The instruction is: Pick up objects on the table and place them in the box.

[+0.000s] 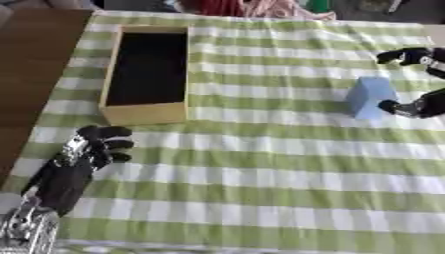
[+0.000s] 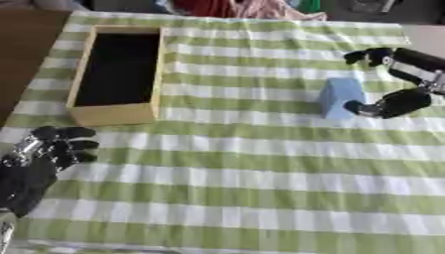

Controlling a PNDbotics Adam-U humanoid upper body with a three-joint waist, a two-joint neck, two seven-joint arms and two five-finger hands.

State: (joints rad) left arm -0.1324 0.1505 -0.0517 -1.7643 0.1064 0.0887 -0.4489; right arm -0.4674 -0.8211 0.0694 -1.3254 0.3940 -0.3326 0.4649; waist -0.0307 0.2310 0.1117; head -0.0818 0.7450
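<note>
A light blue block [image 2: 340,97] stands upright on the green and white checked cloth at the right. My right hand [image 2: 407,79] is spread open beside it: the thumb tip [image 2: 358,108] lies at the block's lower right corner, the fingers [image 2: 368,55] reach above and behind it, apart from it. A wooden box [image 1: 147,74] with a dark inside lies at the upper left; I see nothing in it. My left hand [image 1: 90,151] hovers over the cloth below the box, with relaxed, slightly bent fingers and nothing in it.
A brown table surface [image 1: 31,69] shows left of the cloth. Red and pink things [image 1: 252,7] lie past the far edge. A broad stretch of cloth [image 1: 260,168] separates the box from the block.
</note>
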